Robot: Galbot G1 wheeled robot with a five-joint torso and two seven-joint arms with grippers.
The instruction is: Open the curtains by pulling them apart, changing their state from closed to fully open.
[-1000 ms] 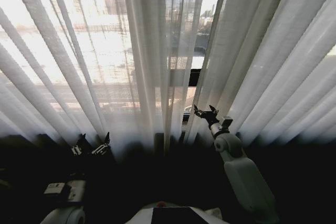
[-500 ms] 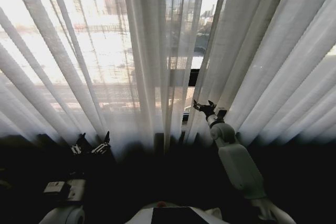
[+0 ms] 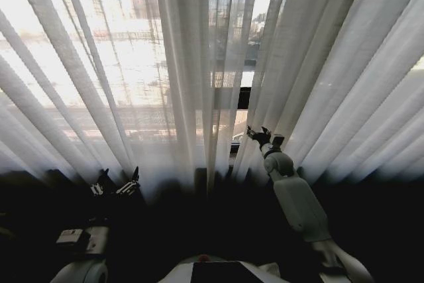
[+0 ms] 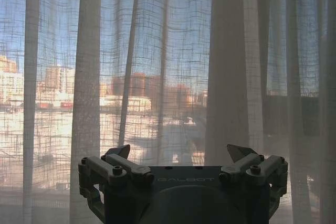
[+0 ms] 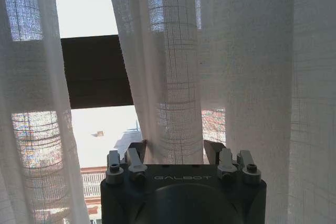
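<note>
reaching up at the inner edge of the right panel of the curtains (image 3: 318, 64), the right gripper (image 3: 260, 134) has its fingers (image 5: 137, 150) spread, a bunched fold of that panel (cream where thick) lying between them. the left gripper (image 3: 115, 182) hangs low before the left panel, fingers (image 4: 118, 152) apart, short of the fabric.

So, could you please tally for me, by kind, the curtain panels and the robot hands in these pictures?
Curtain panels: 2, the left panel and the right panel, a narrow gap between them.
Robot hands: 2, the left hand low and short of the fabric, open; the right hand open at the right panel's inner edge.
Total: 4
</note>
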